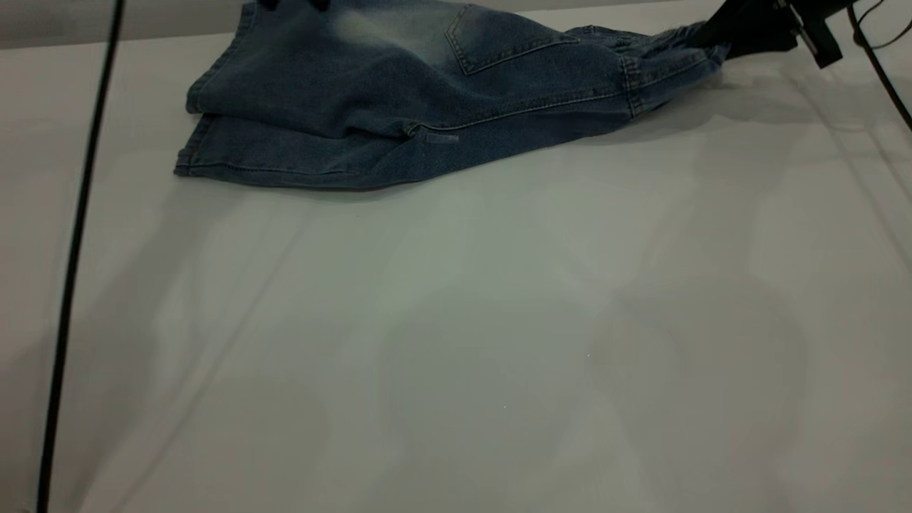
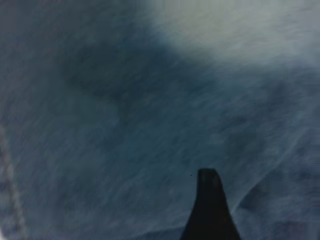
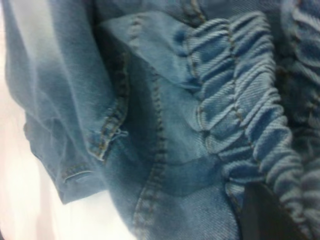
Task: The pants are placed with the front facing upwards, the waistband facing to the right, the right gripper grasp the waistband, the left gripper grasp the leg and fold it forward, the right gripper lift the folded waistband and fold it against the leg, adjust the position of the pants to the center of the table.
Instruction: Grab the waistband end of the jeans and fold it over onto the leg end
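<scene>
The blue denim pants (image 1: 399,100) lie at the far side of the table (image 1: 499,320), folded lengthwise with a back patch pocket on top. The waistband (image 1: 662,50) points right, and my right gripper (image 1: 712,39) is shut on its bunched end. In the right wrist view the ruffled waistband (image 3: 245,100) lies over one black finger (image 3: 270,215). My left gripper (image 1: 292,3) barely shows at the top edge, open above the upper leg's cloth. Denim (image 2: 125,125) fills the left wrist view, with one black finger (image 2: 210,210) over it and the other hidden.
A black cable (image 1: 71,256) runs down the left side of the table. Another thin cable (image 1: 883,71) hangs at the far right by the right arm. Bare tabletop stretches from the pants to the near edge.
</scene>
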Robot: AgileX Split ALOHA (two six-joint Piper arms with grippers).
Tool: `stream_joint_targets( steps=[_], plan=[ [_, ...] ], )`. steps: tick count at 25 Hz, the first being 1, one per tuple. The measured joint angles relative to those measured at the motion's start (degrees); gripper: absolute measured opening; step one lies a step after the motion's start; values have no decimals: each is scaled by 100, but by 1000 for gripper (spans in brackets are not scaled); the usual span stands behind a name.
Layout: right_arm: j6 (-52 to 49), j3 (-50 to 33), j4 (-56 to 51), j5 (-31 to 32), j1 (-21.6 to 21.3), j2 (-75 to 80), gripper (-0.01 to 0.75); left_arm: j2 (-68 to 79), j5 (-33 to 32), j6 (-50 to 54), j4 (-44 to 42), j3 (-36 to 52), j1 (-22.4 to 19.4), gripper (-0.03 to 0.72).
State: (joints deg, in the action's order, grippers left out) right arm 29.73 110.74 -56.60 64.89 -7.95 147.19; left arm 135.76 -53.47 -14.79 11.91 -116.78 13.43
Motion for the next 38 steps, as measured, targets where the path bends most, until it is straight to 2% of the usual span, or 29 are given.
stream_joint_targets(
  steps=[6,14,28,38],
  plan=[
    [108,0,-18,-6,0,-353,46,379,-109,86,-1,-750,448,461],
    [147,0,-24,129,0,-726,46,1284,-218,261,11,-1733,806,461],
    [231,0,-392,347,52,-903,46,1985,-153,288,9,-1827,968,461],
    [549,0,-1165,512,579,-903,46,2002,-133,293,9,-1827,968,459]
  ],
)
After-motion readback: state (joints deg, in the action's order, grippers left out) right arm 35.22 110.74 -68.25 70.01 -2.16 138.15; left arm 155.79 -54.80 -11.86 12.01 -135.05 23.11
